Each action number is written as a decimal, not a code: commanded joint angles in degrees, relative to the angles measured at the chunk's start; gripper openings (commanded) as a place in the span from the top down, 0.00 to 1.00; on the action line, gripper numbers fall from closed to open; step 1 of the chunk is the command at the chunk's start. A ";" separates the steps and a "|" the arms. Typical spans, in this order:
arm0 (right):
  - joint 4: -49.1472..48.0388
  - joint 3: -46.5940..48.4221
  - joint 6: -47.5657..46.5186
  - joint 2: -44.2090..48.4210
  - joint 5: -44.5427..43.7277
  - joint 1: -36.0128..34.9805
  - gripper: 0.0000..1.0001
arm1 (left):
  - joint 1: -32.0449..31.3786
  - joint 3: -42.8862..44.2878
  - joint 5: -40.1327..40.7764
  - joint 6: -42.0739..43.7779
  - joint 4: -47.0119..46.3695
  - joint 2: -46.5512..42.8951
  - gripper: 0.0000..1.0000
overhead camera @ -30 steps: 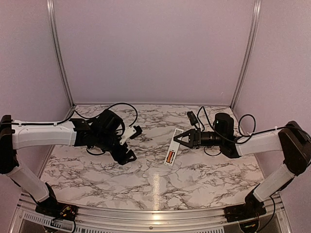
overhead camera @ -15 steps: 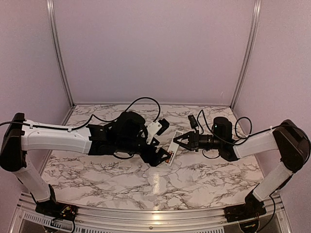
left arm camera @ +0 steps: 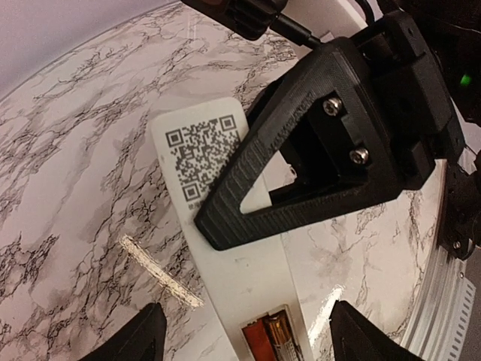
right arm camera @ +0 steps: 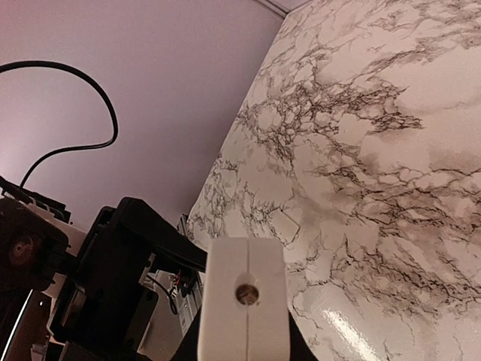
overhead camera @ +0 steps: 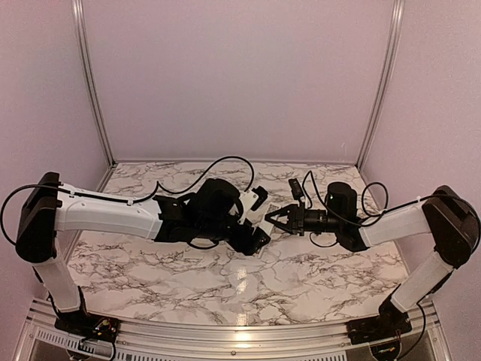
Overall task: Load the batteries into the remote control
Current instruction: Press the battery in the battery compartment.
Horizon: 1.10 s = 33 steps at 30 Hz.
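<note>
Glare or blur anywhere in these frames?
Top external: a glare streak on the table, nearer side. Left wrist: glare streak beside the remote; its QR label reads sharp. Right wrist: remote end close and soft; glare low on the marble.

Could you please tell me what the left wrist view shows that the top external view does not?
Only the left wrist view shows the remote control up close, with its QR label and two batteries sitting in its open compartment. Only the top external view shows the whole left arm and right arm. Both show the marble table and the right hand, which grips the remote control.
</note>
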<state>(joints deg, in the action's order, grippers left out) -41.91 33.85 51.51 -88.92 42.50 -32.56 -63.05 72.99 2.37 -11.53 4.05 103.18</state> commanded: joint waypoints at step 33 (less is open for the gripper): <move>-7.60 2.27 0.19 2.75 5.89 -2.95 1.00 | 6.27 -9.36 -21.87 -5.09 -8.25 -3.76 0.45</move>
<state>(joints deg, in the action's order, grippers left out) -47.72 33.63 51.42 -87.31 47.51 -35.00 -57.04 61.89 -20.82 -17.56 -6.20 98.21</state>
